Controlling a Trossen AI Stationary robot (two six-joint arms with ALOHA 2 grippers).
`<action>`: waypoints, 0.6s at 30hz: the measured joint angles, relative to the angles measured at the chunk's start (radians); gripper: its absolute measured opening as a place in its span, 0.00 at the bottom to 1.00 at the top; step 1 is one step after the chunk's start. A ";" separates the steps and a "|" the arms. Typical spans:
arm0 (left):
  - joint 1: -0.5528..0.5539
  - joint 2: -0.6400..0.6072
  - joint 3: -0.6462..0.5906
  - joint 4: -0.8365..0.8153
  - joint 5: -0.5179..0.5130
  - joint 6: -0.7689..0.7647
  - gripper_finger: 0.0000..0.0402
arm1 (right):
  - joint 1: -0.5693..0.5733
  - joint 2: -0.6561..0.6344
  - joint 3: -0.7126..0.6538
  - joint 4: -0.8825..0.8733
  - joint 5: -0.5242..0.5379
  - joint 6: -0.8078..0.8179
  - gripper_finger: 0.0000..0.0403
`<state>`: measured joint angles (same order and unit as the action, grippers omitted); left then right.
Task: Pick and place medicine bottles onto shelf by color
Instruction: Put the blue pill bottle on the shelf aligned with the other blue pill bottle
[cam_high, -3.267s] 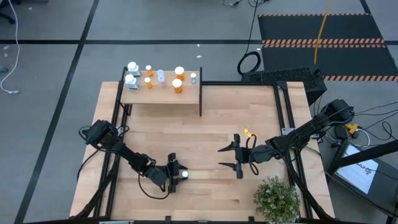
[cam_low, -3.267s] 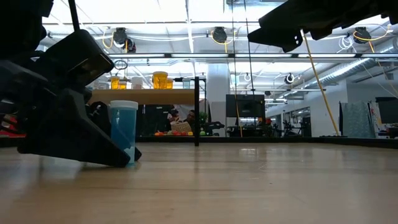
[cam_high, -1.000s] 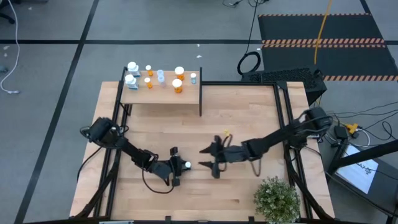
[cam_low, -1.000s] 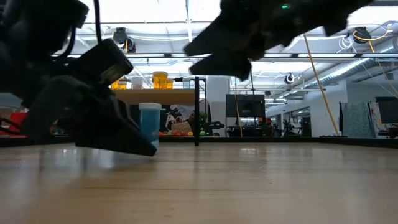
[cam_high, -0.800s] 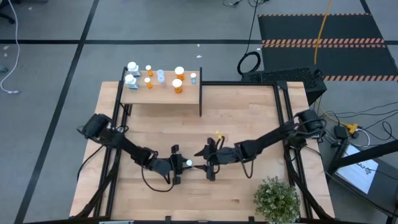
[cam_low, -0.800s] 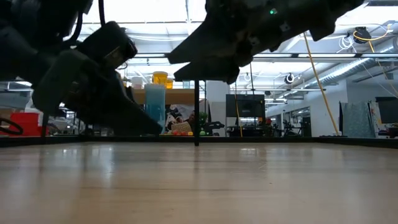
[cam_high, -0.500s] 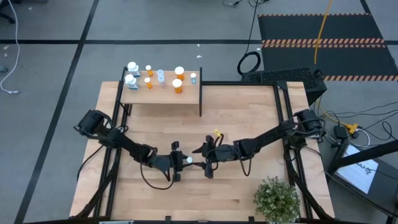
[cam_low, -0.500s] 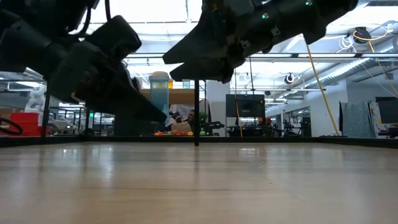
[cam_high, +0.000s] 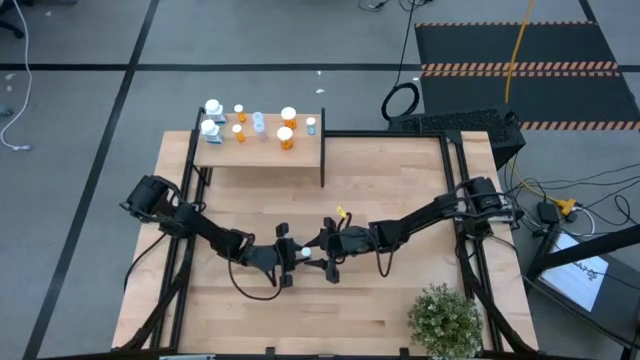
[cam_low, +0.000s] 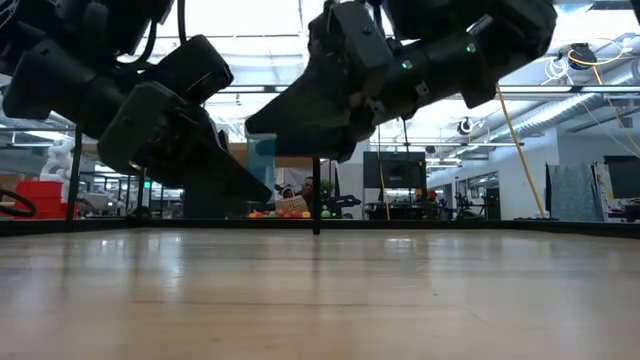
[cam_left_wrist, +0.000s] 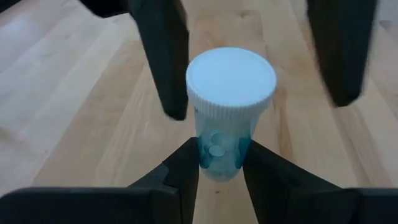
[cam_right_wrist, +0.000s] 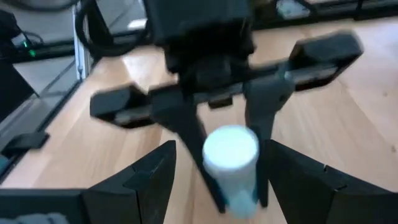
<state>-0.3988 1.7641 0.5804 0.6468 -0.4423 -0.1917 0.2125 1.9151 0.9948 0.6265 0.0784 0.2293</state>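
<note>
Blue-tinted bottle (cam_left_wrist: 225, 124) (no label readable) — gripped in left gripper (cam_left_wrist: 219, 163) jaws; right gripper (cam_right_wrist: 211, 163) jaws wide.

Robotics lab, hazard-striped floor mat (cam_high: 520, 68) (cables nearby)

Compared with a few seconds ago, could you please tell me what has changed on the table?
The left gripper, shut on the blue bottle, lifted it off the table and carried it toward the middle. The right gripper swung in from the right and now brackets that bottle with open fingers. The shelf, its bottles and the plant stayed put.
</note>
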 joint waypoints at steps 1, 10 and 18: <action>0.000 0.000 0.000 -0.002 0.000 0.001 0.29 | -0.001 0.007 0.000 0.009 -0.001 -0.004 0.58; 0.001 0.000 0.000 -0.020 0.000 0.006 0.29 | -0.017 0.023 0.000 0.066 -0.002 -0.014 0.57; 0.001 0.000 0.000 -0.018 0.000 -0.004 0.29 | -0.017 0.023 0.000 0.045 -0.002 -0.009 0.44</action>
<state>-0.3981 1.7641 0.5804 0.6292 -0.4427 -0.1956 0.1959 1.9377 0.9951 0.6712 0.0765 0.2203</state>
